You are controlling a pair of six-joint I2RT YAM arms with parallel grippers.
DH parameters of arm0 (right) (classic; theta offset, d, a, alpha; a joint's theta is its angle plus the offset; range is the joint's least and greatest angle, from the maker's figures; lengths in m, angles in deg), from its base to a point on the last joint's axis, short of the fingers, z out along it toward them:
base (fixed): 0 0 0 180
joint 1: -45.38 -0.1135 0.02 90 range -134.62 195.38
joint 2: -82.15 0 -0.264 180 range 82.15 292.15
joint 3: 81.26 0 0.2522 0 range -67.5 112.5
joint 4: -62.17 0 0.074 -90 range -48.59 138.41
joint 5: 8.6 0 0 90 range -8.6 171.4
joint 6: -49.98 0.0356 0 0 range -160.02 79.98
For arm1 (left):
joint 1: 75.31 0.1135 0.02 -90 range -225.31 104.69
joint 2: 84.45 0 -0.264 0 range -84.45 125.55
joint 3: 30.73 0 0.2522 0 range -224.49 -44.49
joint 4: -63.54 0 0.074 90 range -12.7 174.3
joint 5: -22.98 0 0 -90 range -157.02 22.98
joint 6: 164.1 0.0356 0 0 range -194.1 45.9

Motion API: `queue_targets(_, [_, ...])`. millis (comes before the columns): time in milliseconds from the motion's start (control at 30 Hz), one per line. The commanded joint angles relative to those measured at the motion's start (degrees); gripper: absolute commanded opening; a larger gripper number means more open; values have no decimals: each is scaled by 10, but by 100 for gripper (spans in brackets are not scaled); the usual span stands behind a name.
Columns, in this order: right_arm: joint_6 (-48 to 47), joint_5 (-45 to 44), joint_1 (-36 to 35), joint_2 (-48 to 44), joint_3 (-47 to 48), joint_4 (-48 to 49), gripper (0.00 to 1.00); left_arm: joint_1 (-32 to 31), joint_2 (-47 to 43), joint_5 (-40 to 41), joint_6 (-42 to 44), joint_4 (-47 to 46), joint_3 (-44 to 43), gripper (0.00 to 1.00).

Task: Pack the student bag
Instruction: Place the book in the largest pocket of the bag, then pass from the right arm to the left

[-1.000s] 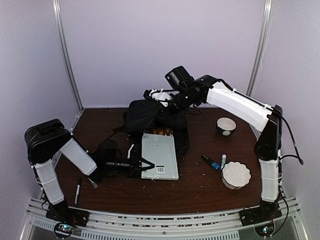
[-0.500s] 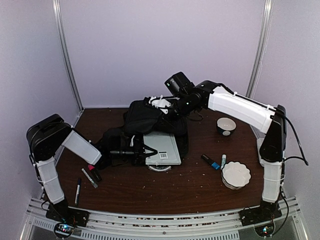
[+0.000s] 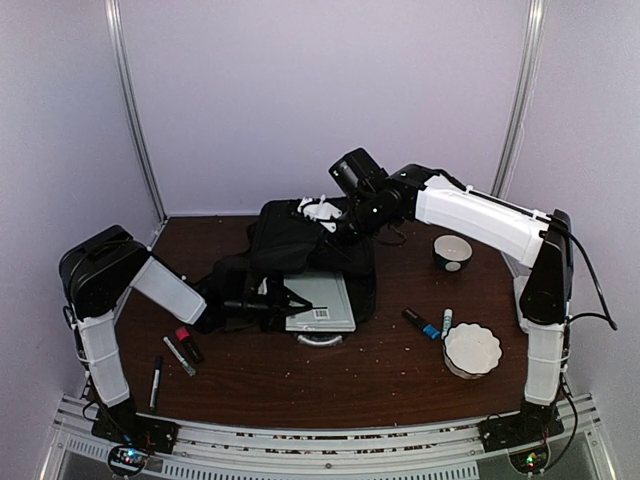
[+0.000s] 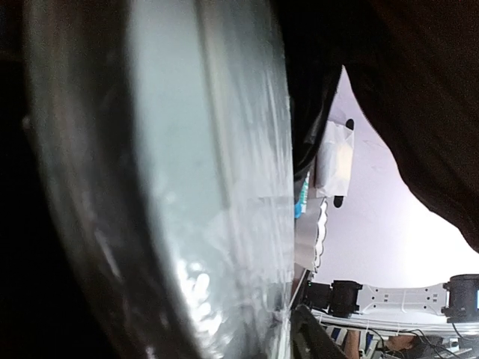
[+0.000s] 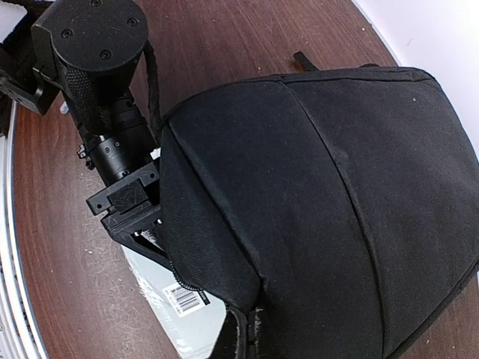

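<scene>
Black fabric: the student bag sits mid-table at the centre of the overhead frame, mouth toward the lower edge. The right gripper holds its top up, jaws pinched fully shut on the fabric, same grip as a second ago. The change is the pale grey-green book. A second ago most of it lay exposed below the bag; now its upper part is under the flap and only the barcode end shows. The left gripper has moved slightly up the frame with it and is at the book's left edge. Its fingers show over the book's edge, but I can't tell how wide they stand or whether they grip. Newly visible: a white curved rim just below the book, and a pink-capped marker at lower left, clear of the left arm.
</scene>
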Motion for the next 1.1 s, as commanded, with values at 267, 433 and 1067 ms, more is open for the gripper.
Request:
queue_targets(267, [-5, 24, -8, -34, 3, 24, 0, -3, -127, 108, 143, 235, 3, 51])
queue_targets(433, [-7, 20, -7, -33, -4, 27, 0, -9, -150, 132, 207, 331, 21, 57])
queue_targets(1067, [-4, 13, -6, -25, -7, 28, 0, -57, -316, 227, 241, 373, 99, 72])
